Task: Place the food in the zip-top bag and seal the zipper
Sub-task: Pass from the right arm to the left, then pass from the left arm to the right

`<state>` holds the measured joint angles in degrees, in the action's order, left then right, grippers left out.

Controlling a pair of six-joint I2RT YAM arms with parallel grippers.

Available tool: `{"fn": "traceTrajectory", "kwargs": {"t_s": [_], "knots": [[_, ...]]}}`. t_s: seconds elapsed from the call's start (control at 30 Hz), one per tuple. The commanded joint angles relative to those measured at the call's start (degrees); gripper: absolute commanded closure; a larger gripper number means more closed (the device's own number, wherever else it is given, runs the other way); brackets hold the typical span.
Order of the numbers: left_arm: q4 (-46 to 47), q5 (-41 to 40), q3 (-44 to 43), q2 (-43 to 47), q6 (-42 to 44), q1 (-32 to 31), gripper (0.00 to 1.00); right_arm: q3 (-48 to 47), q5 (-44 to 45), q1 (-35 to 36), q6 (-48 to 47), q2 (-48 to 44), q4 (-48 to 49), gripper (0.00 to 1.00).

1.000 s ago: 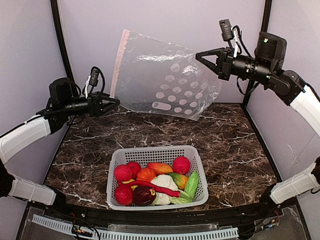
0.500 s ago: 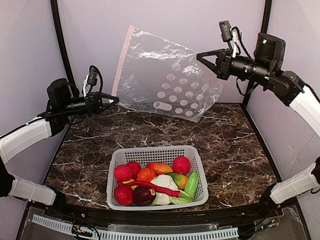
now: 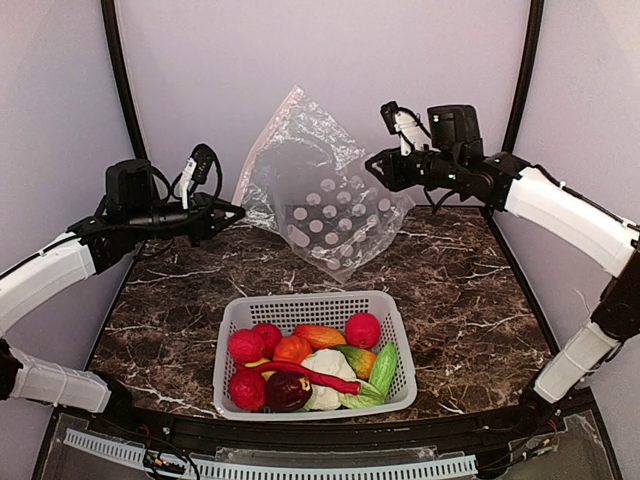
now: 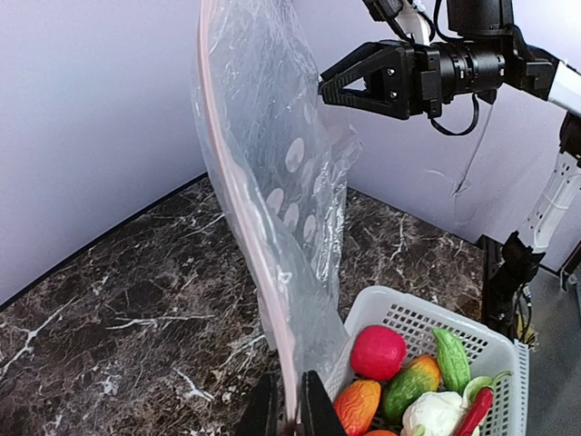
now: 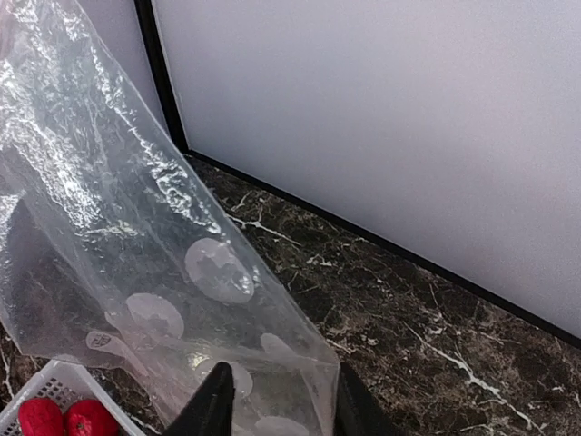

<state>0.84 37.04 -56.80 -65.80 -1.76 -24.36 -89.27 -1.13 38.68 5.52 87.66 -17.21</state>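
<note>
Currently left fingers [image 3: 237, 211] clamp zipper [image 4: 245, 236]; right fingers [image 3: 372, 166] parted at zip-top bag [image 3: 320, 200] corner. Bag could slip free, collapse.

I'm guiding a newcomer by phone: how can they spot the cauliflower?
Look at the white slotted basket near the front of the dark marble table. Among its toy produce, the cauliflower sits near the middle. It is the only white, lumpy piece among red, orange, green and purple ones.
</note>
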Motion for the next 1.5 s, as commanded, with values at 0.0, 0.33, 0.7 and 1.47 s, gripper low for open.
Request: {"fn": "traceTrajectory", "kwargs": {"t_s": [0.0, 0.33, 0.7, 1.47], "knots": [[-10.22, -16.35, -2.56, 0.08, 9.05, -2.95, 0.99, -0.90, 0.12, 0.35, -1.88, 3.11, 1.77, 0.46], [-13.15, -13.83, -3.15, -0.91, 14.63, -6.67, 0.99, 2.34, -19.50, 0.31, -8.56, 0.61, 7.92, 0.01], [-15.48, -11.65, -3.72, -2.32, 17.03, -8.63, 0.99, 3.10, -23.38, 0.34, -11.42, 1.14, 5.23, 0.06], [-16.76, -11.04, -4.07, -2.84, 18.30, -10.99, 0.99, 1.13, -36.82, -3.43, -11.24, 4.62, 2.10, 0.61]]}}
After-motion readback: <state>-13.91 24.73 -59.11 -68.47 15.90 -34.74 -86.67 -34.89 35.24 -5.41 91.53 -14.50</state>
